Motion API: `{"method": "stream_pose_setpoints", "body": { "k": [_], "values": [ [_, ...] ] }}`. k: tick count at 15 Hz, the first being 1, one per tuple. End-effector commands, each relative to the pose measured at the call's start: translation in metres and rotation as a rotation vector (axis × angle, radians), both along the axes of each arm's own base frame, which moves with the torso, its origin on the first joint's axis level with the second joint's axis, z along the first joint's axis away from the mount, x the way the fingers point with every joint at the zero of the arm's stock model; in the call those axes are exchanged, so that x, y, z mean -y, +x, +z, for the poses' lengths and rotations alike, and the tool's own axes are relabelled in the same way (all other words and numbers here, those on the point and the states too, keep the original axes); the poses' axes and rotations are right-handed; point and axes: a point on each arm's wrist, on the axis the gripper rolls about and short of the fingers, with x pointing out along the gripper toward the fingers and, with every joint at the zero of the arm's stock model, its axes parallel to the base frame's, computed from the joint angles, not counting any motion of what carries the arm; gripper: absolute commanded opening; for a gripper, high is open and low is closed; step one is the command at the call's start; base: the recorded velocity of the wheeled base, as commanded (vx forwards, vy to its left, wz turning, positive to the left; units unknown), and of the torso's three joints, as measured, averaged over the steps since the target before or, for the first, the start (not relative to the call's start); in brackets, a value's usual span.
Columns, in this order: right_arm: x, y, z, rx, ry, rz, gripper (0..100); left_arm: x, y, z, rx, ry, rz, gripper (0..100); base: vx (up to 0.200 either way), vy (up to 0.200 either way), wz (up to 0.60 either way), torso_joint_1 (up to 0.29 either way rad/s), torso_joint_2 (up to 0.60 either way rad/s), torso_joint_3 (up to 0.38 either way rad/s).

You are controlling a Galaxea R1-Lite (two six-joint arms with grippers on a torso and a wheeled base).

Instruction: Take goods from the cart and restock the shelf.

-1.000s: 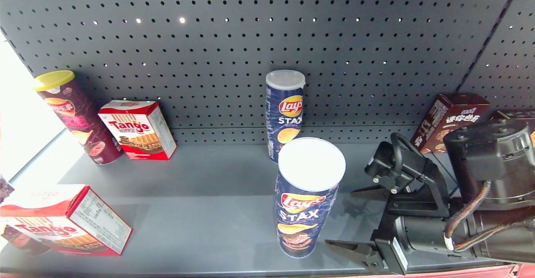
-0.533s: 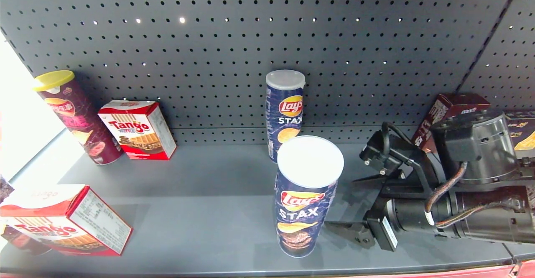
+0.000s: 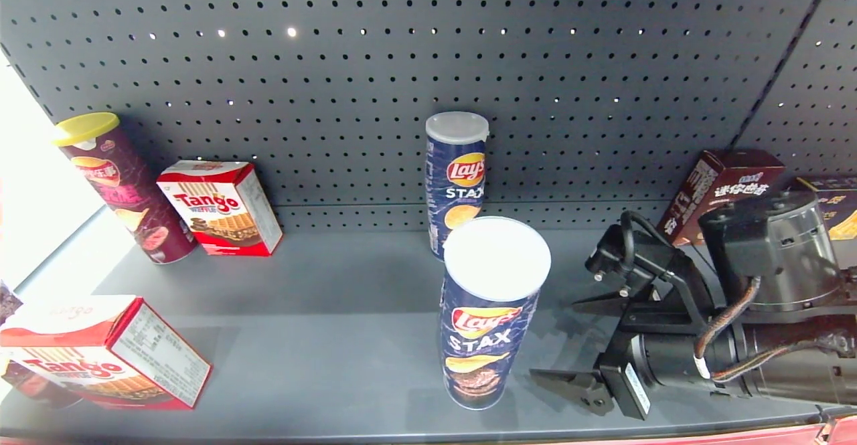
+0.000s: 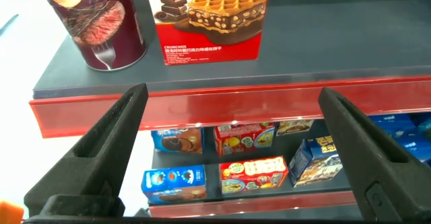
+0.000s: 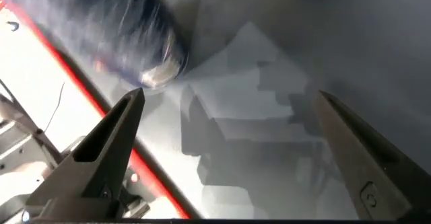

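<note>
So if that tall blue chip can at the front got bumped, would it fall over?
Probably tippy: the front blue can stands upright, tall and narrow, near the shelf edge, so a push high up may topple it. Lying down, its round body would likely roll. It looks stiff, and its glossy wall might slip in a loose grip.

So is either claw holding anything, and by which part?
Nothing is held. Right claw is open beside the front can, not touching; left claw is open too.
</note>
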Motion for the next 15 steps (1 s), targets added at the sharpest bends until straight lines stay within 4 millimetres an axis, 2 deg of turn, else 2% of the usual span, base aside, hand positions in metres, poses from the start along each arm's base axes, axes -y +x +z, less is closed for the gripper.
{"method": "stream_pose_setpoints", "body": {
  "k": [1,7,15],
  "values": [
    [0.001,-0.003,0.005,0.016,0.014,0.006,100,0.000,0.000,0.000,-0.001,0.001,0.000,100,0.000,0.000,0.00,0.000,0.00,0.000],
    [-0.016,0.013,0.007,0.018,0.016,0.012,100,0.000,0.000,0.000,-0.001,0.001,0.000,100,0.000,0.000,0.00,0.000,0.00,0.000],
    [-0.015,0.013,0.007,0.018,0.016,0.011,100,0.000,0.000,0.000,-0.001,0.001,-0.002,100,0.000,0.000,0.00,0.000,0.00,0.000]
  ]
}}
